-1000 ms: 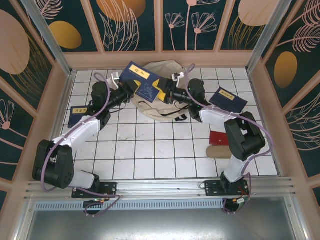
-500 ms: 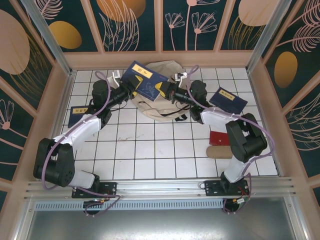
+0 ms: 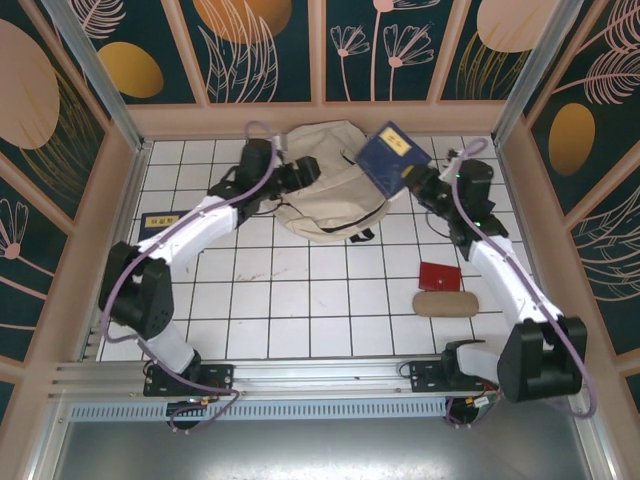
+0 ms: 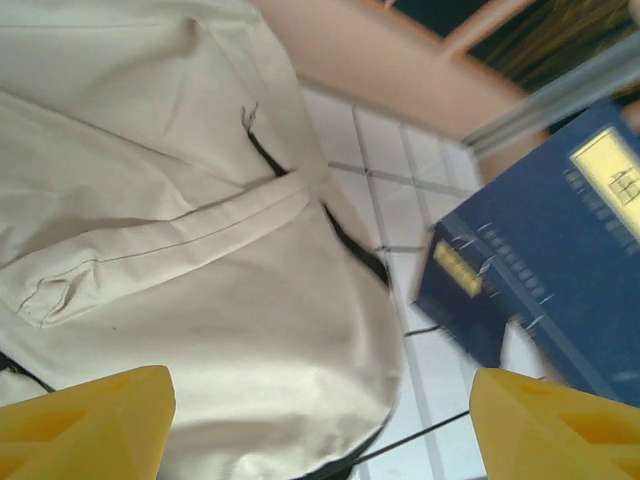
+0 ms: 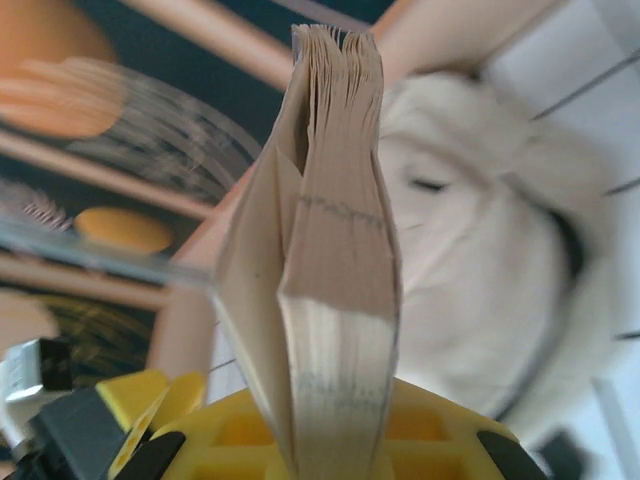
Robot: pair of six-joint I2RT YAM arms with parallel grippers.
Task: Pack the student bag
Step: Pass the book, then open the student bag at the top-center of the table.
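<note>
Right gripper (image 3: 415, 180) clamped on a navy book (image 3: 393, 155), held up just right of the student bag (image 3: 330, 205). Left gripper (image 3: 305, 172) jaws wide apart over the bag's left side. Bag lies at back centre of the white tiled table (image 3: 300, 290). Floral wall panels (image 3: 260, 40) all round. Bag's inside hidden.

There is one cream bag (image 3: 325, 195), just in front of the left gripper (image 3: 300, 172); there are three blue books, the lifted book (image 3: 393, 155) pinched in the right gripper (image 3: 418, 180), the flat book (image 3: 158, 222) on the tiles close beside the left arm (image 3: 200, 225) and another on the tiles under the right arm. Near the middle of the right arm (image 3: 505, 270) lie one small red flat thing (image 3: 440, 275) and one tan oval case (image 3: 446, 303), close together; there are two arms, each with one gripper.
</note>
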